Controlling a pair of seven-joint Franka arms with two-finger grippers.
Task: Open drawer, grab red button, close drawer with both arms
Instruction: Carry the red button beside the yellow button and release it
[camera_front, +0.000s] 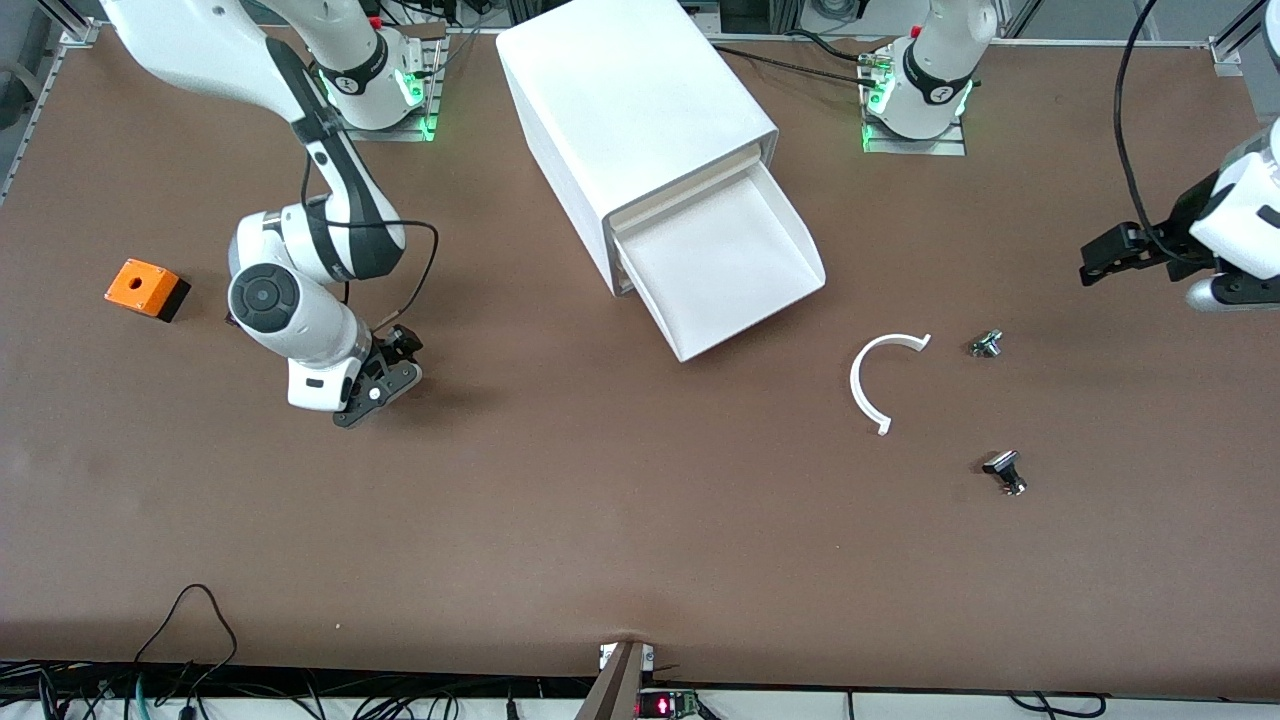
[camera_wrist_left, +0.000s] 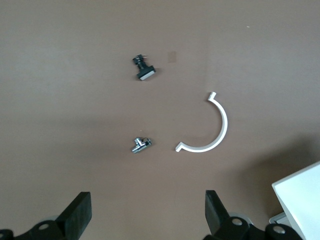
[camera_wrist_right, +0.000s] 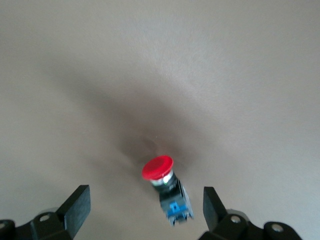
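Observation:
The drawer (camera_front: 722, 268), the one right under the top of the white cabinet (camera_front: 630, 110), stands pulled out and shows nothing inside. The button (camera_wrist_right: 166, 190), with a red cap and a blue and black body, lies on its side on the brown table between the open fingers (camera_wrist_right: 75, 209) of my right gripper (camera_wrist_right: 145, 212). In the front view the right gripper (camera_front: 388, 368) is low over the table toward the right arm's end, and it hides the button there. My left gripper (camera_front: 1092, 266) is open and empty over the table at the left arm's end; it also shows in the left wrist view (camera_wrist_left: 147, 217).
An orange box with a hole (camera_front: 147, 288) sits near the right arm's end. A white curved strip (camera_front: 872, 385), a small silver part (camera_front: 986, 344) and a black part (camera_front: 1005, 470) lie toward the left arm's end, nearer to the front camera than the drawer.

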